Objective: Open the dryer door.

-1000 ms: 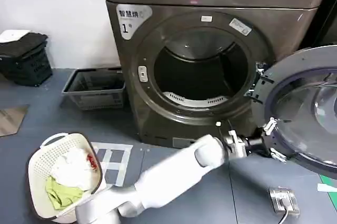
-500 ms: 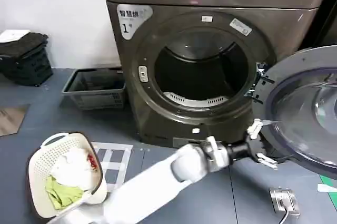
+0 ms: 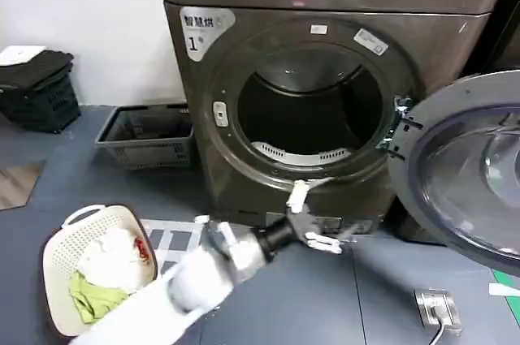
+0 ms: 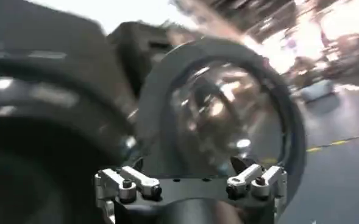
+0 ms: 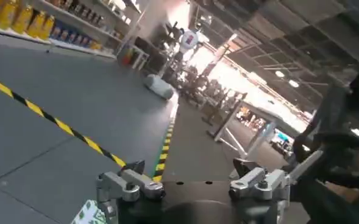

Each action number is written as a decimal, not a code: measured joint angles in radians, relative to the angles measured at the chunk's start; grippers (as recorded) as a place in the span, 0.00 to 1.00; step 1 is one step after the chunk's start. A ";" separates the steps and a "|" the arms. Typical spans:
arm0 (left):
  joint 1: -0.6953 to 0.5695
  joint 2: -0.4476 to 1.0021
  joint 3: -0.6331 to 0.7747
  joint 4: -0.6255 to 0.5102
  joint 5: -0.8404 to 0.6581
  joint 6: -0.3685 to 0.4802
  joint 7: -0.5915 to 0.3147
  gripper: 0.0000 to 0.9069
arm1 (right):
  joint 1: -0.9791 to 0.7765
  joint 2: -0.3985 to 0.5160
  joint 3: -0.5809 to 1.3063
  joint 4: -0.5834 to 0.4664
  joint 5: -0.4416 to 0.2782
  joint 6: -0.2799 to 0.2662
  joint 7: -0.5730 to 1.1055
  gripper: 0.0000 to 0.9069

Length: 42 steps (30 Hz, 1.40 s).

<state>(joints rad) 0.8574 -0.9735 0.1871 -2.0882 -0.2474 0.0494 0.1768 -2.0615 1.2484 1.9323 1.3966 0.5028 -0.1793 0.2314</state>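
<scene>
The dryer door (image 3: 465, 173) hangs swung wide open at the right of the machine, its grey inner face and tinted glass turned toward me. The round drum opening (image 3: 309, 109) is bare and dark. My left gripper (image 3: 317, 220) hovers low in front of the dryer's base, left of the door and clear of it, open with nothing between its fingers. In the left wrist view the door (image 4: 228, 112) stands a little beyond the open left gripper (image 4: 188, 165). The right gripper (image 5: 188, 167) is open, facing a hall floor with yellow-black tape.
A white laundry basket (image 3: 57, 252) with clothes sits on the floor at the near left. A grey crate (image 3: 150, 135) stands beside the dryer, with a black crate (image 3: 36, 93) farther left. A metal floor box (image 3: 439, 308) lies near the door's lower edge.
My left gripper has drawn away from the door's lower rim, moving left to the front of the dryer's base. The door stays wide open.
</scene>
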 joint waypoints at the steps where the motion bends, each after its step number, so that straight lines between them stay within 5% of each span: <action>1: 0.027 0.023 -0.026 -0.020 -0.013 0.011 -0.008 1.00 | 0.001 -0.001 -0.002 0.002 0.000 0.001 -0.003 1.00; 11: 0.232 0.224 -0.291 -0.160 -0.240 0.167 -0.149 1.00 | 0.011 -0.005 -0.005 0.019 0.009 0.010 -0.024 1.00; 22: 0.454 0.353 -0.532 -0.255 -0.666 0.397 -0.487 1.00 | 0.033 -0.013 -0.031 0.049 0.016 0.010 -0.032 1.00; 35: 0.439 0.453 -0.685 -0.201 -1.153 0.632 -0.831 1.00 | 0.031 -0.011 -0.040 0.065 0.039 0.014 -0.053 1.00; 42: 0.468 0.487 -0.761 -0.166 -1.337 0.679 -0.915 1.00 | 0.032 -0.009 -0.045 0.069 0.042 0.020 -0.058 1.00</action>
<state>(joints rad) 1.3251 -0.4868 -0.5740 -2.2540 -1.5845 0.7285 -0.7387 -2.0293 1.2395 1.8874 1.4661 0.5449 -0.1596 0.1735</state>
